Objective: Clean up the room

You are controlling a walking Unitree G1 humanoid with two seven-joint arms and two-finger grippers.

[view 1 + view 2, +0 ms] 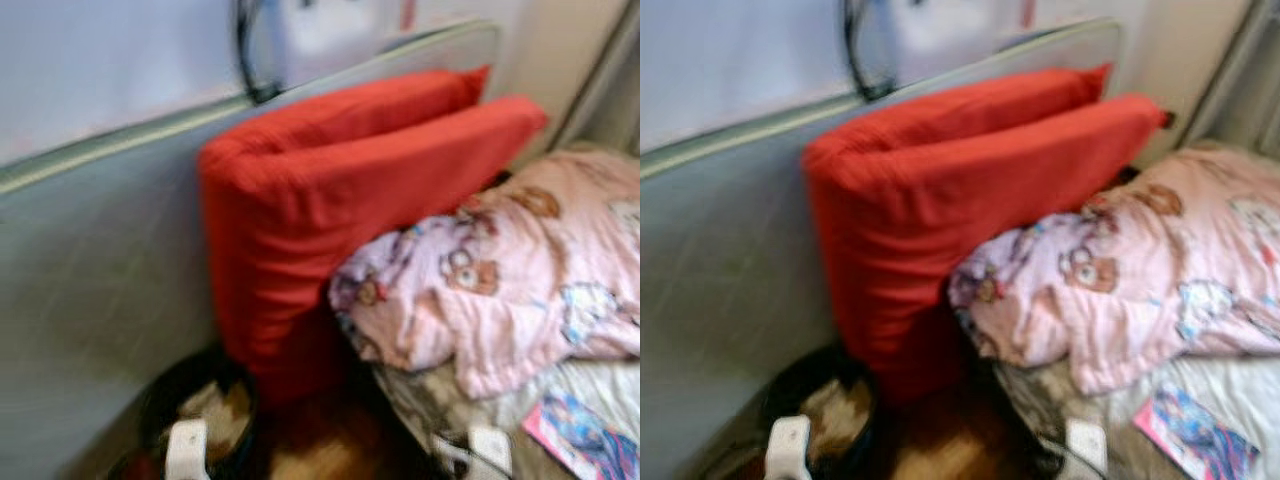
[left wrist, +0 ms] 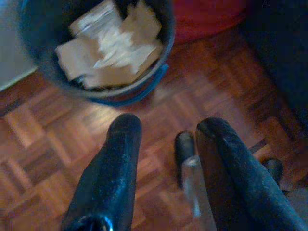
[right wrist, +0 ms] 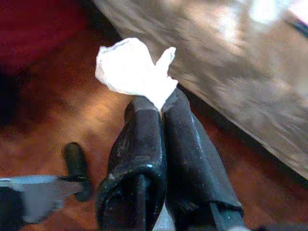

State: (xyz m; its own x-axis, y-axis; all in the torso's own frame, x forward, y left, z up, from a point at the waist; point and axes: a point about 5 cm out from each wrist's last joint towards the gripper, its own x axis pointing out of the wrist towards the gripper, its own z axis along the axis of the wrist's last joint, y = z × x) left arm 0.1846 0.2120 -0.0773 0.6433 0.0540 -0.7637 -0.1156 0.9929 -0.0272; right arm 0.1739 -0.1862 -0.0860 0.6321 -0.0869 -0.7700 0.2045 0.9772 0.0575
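Observation:
My right gripper (image 3: 161, 103) is shut on a crumpled white tissue (image 3: 132, 70), held above the wooden floor beside the bed's edge (image 3: 231, 82). My left gripper (image 2: 163, 130) stands open over the parquet with nothing between its fingers, just short of a dark round bin (image 2: 45, 67) holding crumpled paper (image 2: 110, 48). From the head camera that bin (image 1: 160, 400) sits on the floor at the foot of a red cushion (image 1: 340, 200).
The red cushion leans on a grey-green panel (image 1: 90, 270) along the wall. A pink printed blanket (image 1: 520, 270) lies heaped on the bed at the right, with a colourful booklet (image 1: 585, 435) near its front edge. A black cable (image 1: 245, 50) hangs behind.

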